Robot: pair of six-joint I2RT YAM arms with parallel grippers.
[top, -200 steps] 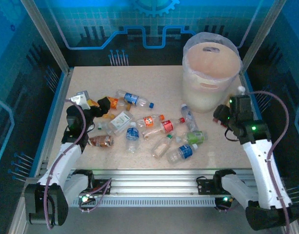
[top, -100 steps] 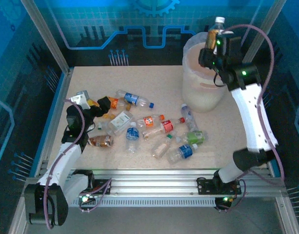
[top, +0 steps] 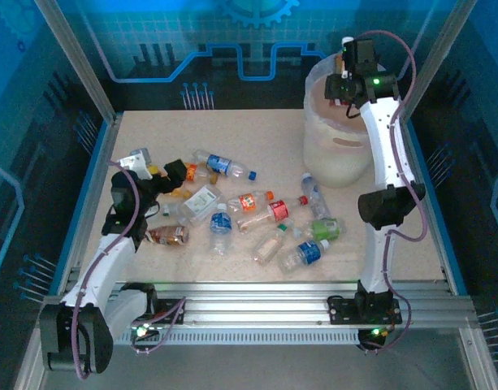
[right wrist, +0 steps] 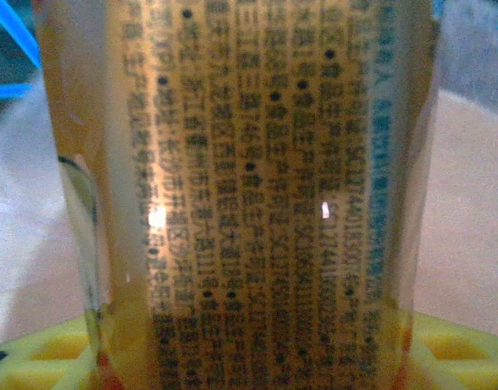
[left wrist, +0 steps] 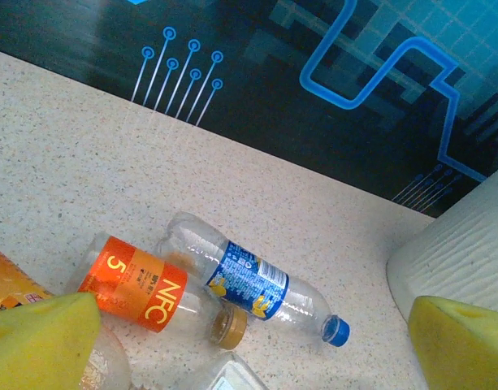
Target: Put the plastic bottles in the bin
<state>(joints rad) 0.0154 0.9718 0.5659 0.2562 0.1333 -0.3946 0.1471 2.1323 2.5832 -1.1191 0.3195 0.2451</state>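
the right hand (top: 347,71) is up high over the bin (top: 338,158), which stands at the far right of the table (top: 257,134). this hand is clenched on an orange bottle (right wrist: 240,203), and the bottle sits between its yellow pads (right wrist: 37,353). the bottle has lots of tiny dark writing on it. the bin is big, round and white.

the left hand (top: 151,166) is well above the left side of the table. it is spread wide with nothing in it, and its two soft fingers (left wrist: 37,333) are far apart. just ahead of it lie a clear bottle with a blue label (left wrist: 249,280) and a bottle with an orange label (left wrist: 139,288), side by side and touching. the other plastic bottles (top: 277,211) lie in a loose bunch in the middle of the table, between the left hand and the bin.
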